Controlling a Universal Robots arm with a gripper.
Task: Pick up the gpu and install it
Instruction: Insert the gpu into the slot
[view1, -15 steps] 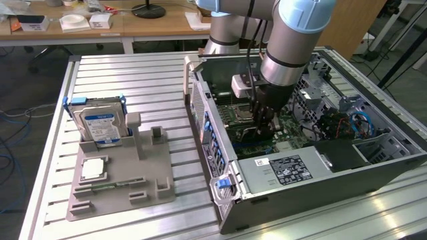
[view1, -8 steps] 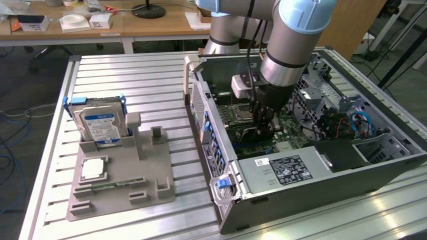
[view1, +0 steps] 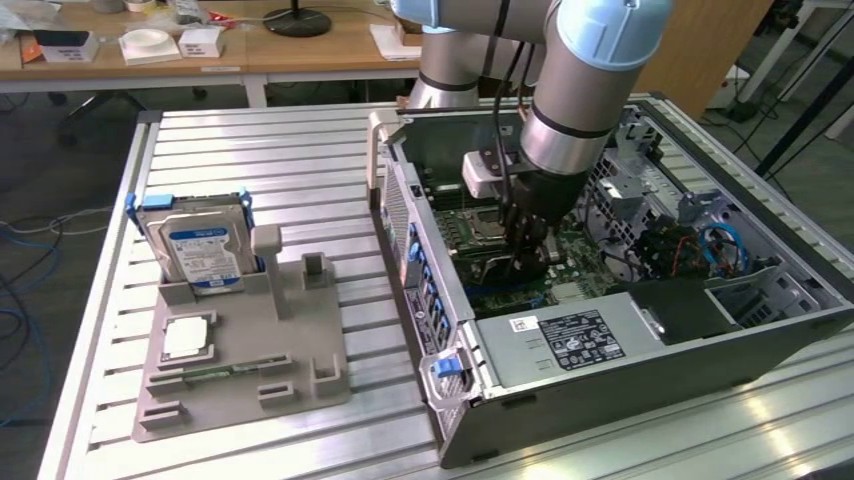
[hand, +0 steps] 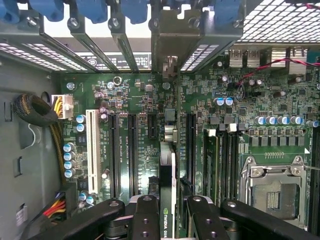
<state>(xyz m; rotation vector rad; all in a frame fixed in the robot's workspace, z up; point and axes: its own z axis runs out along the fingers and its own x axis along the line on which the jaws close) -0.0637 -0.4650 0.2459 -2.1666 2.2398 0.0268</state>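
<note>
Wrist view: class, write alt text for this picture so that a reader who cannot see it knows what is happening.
The gripper holds the gpu edge-on, a thin dark card, just above a green motherboard inside an open computer case. Long black expansion slots run beside the card, and an empty CPU socket sits to one side.

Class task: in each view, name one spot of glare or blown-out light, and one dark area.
Exterior view: glare streaks the metal table; the computer case is shadowed inside. Wrist view: light burns out behind the slot brackets; the end effector holding the gpu is dark.
</note>
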